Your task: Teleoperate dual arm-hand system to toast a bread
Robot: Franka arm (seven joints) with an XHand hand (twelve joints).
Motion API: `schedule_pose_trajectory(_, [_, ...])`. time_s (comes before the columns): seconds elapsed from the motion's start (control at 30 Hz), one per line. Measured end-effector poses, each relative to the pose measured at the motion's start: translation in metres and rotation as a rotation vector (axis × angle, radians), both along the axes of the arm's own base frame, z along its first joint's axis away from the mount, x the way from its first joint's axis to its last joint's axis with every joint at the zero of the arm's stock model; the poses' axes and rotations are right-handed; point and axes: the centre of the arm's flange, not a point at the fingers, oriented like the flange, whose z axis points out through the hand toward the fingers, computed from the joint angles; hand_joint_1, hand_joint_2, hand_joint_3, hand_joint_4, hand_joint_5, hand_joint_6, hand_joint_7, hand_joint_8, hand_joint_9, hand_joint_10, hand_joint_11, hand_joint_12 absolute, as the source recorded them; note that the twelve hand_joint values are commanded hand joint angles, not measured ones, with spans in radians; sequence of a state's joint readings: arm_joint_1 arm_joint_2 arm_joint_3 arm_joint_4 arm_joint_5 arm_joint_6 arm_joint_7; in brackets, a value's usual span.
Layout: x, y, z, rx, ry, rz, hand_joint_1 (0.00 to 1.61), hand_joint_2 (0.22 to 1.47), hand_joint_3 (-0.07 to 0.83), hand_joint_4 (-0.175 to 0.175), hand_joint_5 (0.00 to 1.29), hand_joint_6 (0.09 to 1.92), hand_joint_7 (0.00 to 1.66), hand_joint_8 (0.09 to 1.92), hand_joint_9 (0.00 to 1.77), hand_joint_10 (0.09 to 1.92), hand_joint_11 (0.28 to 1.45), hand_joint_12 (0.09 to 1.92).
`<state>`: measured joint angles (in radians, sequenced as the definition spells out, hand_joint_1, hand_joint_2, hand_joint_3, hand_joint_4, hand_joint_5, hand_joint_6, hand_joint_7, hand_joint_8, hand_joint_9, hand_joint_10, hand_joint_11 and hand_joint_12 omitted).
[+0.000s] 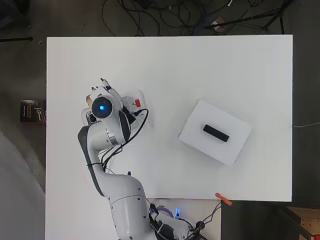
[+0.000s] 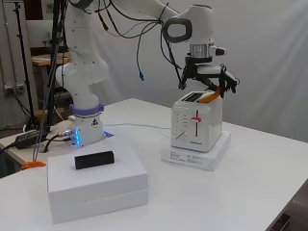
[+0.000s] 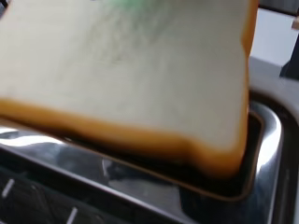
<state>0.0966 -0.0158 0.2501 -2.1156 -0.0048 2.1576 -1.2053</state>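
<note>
1 slice of bread (image 3: 140, 88) hangs tilted, its lower crust just over the toaster (image 2: 197, 126) slot (image 3: 224, 186), not yet in. You are at the insertion step. The hand (image 2: 211, 79) has its fingers curled around the slice, pinching it above the toaster top. The toaster stands on a flat white base (image 2: 211, 155) near the tabletop's (image 1: 170, 65) left edge. Next, I judge: level the slice with the slot, lower, then release.
</note>
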Motion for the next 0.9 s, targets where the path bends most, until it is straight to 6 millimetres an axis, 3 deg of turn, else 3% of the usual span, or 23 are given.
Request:
schedule_pose_trajectory(0.13, [-0.018, -0.001, 0.016, 0.063, -0.097, 0.016, 1.23, 1.17, 0.000, -0.175, 0.69, 1.27, 1.07, 0.97, 1.50, 0.09, 0.65, 0.82])
schedule_pose_trajectory(0.3, [-0.021, -0.002, 0.016, 0.082, -0.111, 0.018, 1.22, 1.20, 0.000, -0.175, 0.63, 1.31, 1.01, 1.09, 1.54, 0.09, 0.65, 0.89])
schedule_pose_trajectory(0.43, [-0.030, 0.000, 0.014, 0.152, -0.209, -0.015, 1.23, 1.18, 0.000, -0.175, 0.71, 1.22, 1.02, 1.10, 1.55, 0.10, 0.64, 1.01])
schedule_pose_trajectory(0.57, [-0.030, 0.002, 0.021, 0.179, -0.287, -0.092, 1.23, 1.20, -0.004, -0.175, 0.69, 1.19, 0.98, 1.19, 1.31, 0.69, 0.63, 1.13])
schedule_pose_trajectory(0.6, [-0.031, 0.001, 0.021, 0.181, -0.280, -0.111, 1.22, 1.20, -0.002, -0.175, 0.68, 1.21, 0.97, 1.21, 1.26, 0.76, 0.62, 1.12])
schedule_pose_trajectory(0.67, [-0.032, -0.001, 0.023, 0.177, -0.264, -0.110, 1.22, 1.20, 0.000, -0.161, 0.69, 1.24, 0.98, 1.17, 1.21, 0.67, 0.61, 0.97])
schedule_pose_trajectory(0.9, [-0.033, -0.004, 0.036, 0.175, -0.224, -0.055, 1.23, 1.18, 0.001, -0.175, 0.72, 1.20, 1.01, 1.12, 1.25, 0.80, 0.61, 1.10])
